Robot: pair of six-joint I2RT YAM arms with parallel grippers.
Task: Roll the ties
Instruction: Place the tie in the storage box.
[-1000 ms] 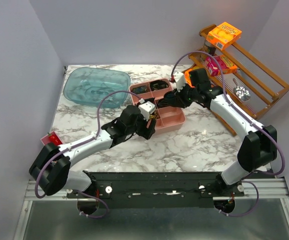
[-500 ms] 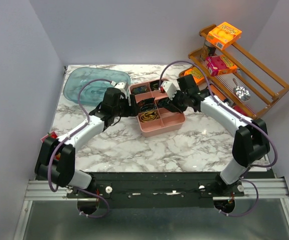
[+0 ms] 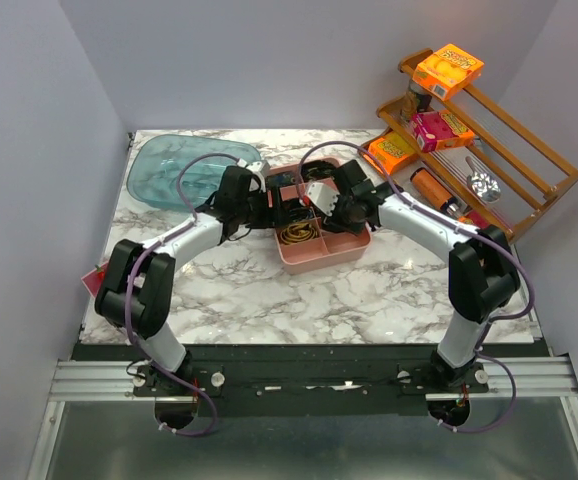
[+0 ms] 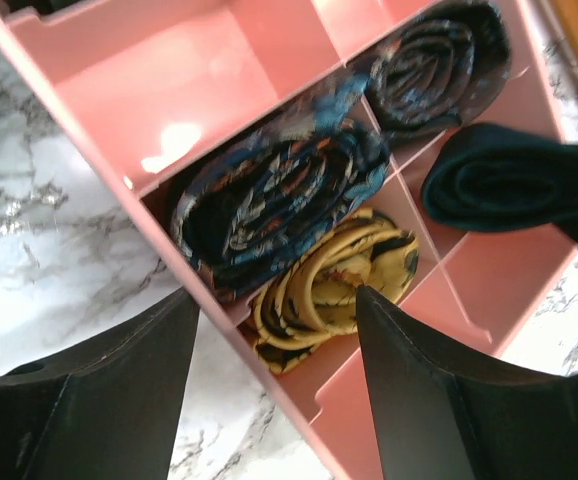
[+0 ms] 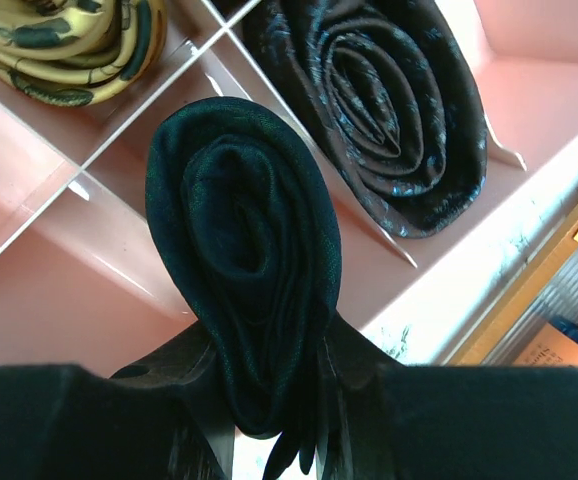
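A pink divided tray (image 3: 344, 243) holds several coiled ties, among them a gold-patterned one (image 3: 296, 235), a blue-patterned one (image 4: 279, 195) and a dark patterned one (image 5: 379, 120). My right gripper (image 5: 269, 350) is shut on a dark teal-green coiled tie (image 5: 244, 240) and holds it above a tray compartment. That coil also shows in the left wrist view (image 4: 509, 180). My left gripper (image 4: 279, 320) is open at the tray's left side. One finger is over the marble and the other over the tray (image 4: 219, 70), with the gold coil (image 4: 334, 280) between them.
A clear teal bin (image 3: 194, 172) sits at the back left, close behind my left arm. A wooden rack (image 3: 514, 185) with snack boxes and a spoon stands to the right. A small red object (image 3: 99, 278) lies at the table's left edge.
My left gripper has moved back along the tray's left side. My right gripper has moved down over the tray with the teal coil in it.
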